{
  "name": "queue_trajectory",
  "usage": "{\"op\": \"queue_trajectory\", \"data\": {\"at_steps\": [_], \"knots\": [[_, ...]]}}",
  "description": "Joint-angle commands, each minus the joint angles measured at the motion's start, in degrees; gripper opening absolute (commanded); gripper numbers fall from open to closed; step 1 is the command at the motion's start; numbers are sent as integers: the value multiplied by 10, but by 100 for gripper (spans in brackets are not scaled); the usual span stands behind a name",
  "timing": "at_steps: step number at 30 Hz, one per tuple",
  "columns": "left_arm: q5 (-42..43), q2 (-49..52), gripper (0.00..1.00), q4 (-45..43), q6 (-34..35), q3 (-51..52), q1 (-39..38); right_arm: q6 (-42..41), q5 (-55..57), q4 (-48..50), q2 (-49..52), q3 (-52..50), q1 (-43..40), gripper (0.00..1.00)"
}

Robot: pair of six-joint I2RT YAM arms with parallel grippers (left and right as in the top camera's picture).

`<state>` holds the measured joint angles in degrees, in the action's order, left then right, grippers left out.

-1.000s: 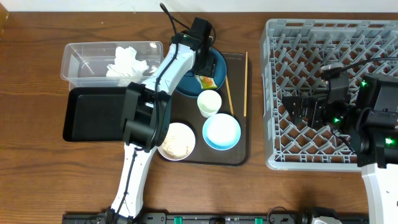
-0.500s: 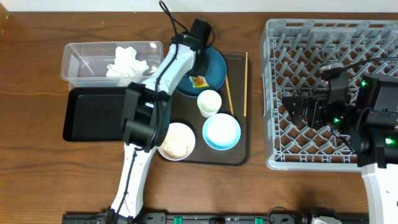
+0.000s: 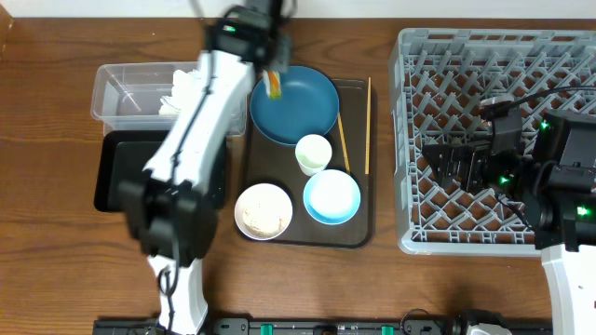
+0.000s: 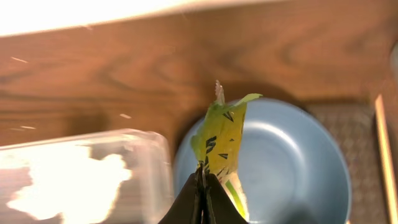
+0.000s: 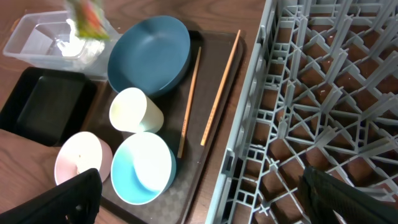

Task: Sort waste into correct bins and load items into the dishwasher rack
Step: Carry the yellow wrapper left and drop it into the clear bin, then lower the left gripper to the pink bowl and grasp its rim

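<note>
Right jaws hang spread open over the grey rack [image 3: 559,56]. The left arm [image 3: 200,121] reaches far across the table [image 3: 56,261]. Just left of its jaws, a clear tub [image 3: 116,88] holds white tissue [image 3: 191,88]; below them is the blue plate [image 3: 307,112]. The left jaws are pinched shut on the wrapper [image 4: 222,140] — a crumpled yellow-green strip.

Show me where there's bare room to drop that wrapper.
Bare: the black tray; the clear tub, left of the tissue; the dark blue plate. Crowded: the serving tray front, where cup, white bowl and light blue bowl cluster.
</note>
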<state>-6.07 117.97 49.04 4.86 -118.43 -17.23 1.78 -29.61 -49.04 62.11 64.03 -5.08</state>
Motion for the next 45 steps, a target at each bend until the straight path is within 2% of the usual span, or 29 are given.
{"op": "queue_trajectory", "data": {"at_steps": [1,9,13,18,21,23,25,32,40,45], "knots": [[-11,0,6,12,21,-3,42,6,-2,-1,-2,13,-1,99],[-11,23,7,17,86,13,148,6,-2,-1,-2,13,-1,99],[-8,42,13,19,88,19,175,6,-2,-1,-2,13,-1,99],[-9,54,17,40,88,21,181,6,-2,0,-2,13,-1,99],[-9,51,55,43,88,21,181,6,-2,2,-2,13,-1,99],[-9,45,68,44,88,21,181,6,-2,2,-2,13,-1,99],[-9,34,74,48,88,17,181,6,-2,1,-2,13,-1,99],[-6,-46,75,112,88,9,175,6,-2,0,-2,13,-1,99],[61,-137,75,253,88,9,140,6,-2,1,-2,13,-1,99],[68,-155,75,361,94,12,105,6,-2,0,-2,13,-1,99]]}}
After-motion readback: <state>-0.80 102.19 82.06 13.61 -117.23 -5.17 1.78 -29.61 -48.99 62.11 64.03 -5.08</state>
